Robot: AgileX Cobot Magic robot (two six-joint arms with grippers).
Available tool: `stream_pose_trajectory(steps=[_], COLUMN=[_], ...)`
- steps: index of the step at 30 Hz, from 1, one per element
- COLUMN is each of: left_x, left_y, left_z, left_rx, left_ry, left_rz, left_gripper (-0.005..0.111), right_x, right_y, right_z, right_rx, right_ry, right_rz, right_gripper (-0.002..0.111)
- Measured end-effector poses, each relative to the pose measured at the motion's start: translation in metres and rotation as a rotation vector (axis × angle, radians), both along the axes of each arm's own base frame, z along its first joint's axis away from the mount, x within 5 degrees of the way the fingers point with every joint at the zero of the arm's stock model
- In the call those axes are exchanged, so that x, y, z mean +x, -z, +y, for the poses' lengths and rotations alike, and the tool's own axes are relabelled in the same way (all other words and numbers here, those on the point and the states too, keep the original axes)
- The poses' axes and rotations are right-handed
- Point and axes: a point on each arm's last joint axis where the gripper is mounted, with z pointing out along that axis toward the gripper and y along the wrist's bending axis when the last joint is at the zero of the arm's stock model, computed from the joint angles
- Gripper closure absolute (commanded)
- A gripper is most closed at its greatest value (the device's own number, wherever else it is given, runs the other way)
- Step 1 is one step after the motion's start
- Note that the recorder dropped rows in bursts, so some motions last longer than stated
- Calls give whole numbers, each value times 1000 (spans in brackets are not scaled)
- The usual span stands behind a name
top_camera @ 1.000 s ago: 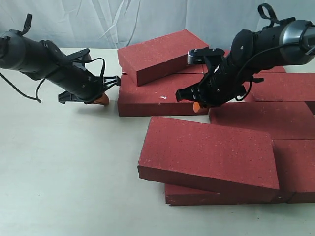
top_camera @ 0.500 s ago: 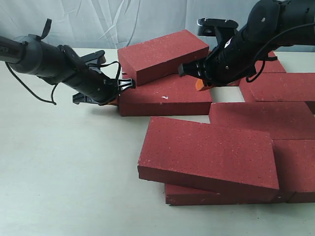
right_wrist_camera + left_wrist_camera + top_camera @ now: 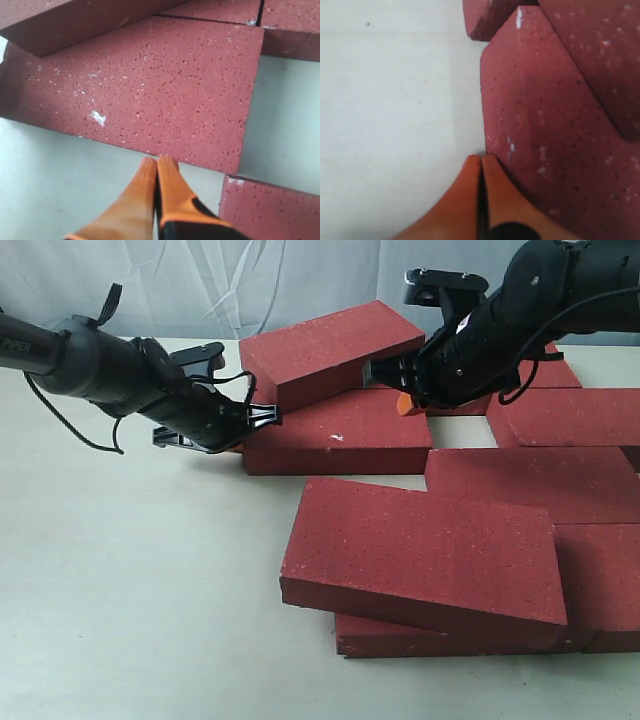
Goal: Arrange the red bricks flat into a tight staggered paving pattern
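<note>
The left claw, closed and empty, sits against the left end of the chipped brick, lying far-centre on the worktop, long axis left-right. The right claw, closed, hangs over its right end.

On a pale table before a white draped backdrop, red bricks, two lying tilted on others. At the end of the white-chipped brick, the left gripper; near its far corner, beside the upper tilted brick, the right gripper.
</note>
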Motion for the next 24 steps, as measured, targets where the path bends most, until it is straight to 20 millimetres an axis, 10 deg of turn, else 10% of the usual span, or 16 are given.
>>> stream_pose_trajectory(steps=[13,24], left_x=[3,6], left_y=[0,-1], left_z=[5,7], left_rx=[16,-1], left_ry=[-6,-19], left_rz=[-20,-10], left_gripper=[107,107], right_x=[6,31], right_y=[-1,31], right_z=[-6,-49], right_rx=[-58,-111], right_ry=[32,240], right_rz=[-64,-47], right_gripper=[109,109])
